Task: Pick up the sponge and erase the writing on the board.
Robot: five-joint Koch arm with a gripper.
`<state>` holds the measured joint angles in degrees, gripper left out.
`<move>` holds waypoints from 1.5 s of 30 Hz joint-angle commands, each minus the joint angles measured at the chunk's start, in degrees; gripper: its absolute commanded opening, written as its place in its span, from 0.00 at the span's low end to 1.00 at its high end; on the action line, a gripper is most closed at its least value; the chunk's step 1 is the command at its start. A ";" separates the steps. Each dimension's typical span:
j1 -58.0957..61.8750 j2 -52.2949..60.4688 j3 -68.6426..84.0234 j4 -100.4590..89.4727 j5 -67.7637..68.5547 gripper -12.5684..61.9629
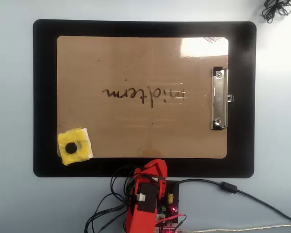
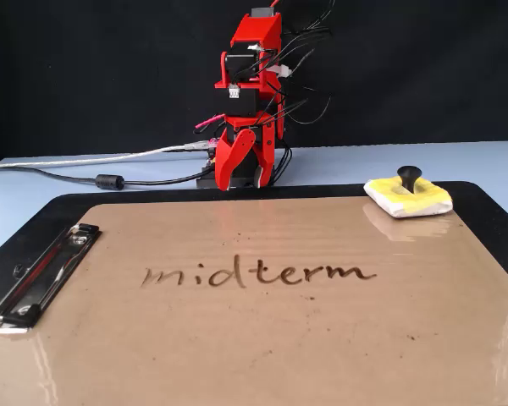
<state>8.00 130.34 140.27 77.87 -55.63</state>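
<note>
I see the red plastic arm folded up at its base on the pale blue worktop [image 1: 19,204], with its gripper [image 2: 244,179] hanging down just behind the near edge of the large black mat [image 1: 43,97] and holding nothing; in the fixed view the two red jaws stand a little apart, so I read it as narrowly open. The small square yellow sponge [image 1: 75,146] with a white edge and a black round knob in the centre lies on the corner of the big glossy tan clipboard board [image 1: 136,58] — in the overhead view this is the lower left corner, on the side away from the silver metal clip [image 1: 219,98]. The dark brown cursive writing "midterm" [image 1: 144,94] runs across the middle of the board, whole and not smeared, well apart from the sponge. So I judge that the task is at its very first step: the pick-up is not yet begun. The next move, I think, calls for unfolding the arm toward that corner, opening the gripper wider, and coming down over the black knob [image 2: 408,177] — it looks like the best place to take hold. The sponge seems soft and light, so a careless touch could push it off the board edge.
</note>
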 commanded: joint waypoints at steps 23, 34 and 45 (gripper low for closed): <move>1.05 1.14 -0.70 0.97 -0.44 0.62; -7.03 4.75 -11.16 0.26 -5.89 0.62; -57.22 4.13 -19.95 -21.45 -57.04 0.62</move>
<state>-44.21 132.19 121.99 65.30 -104.50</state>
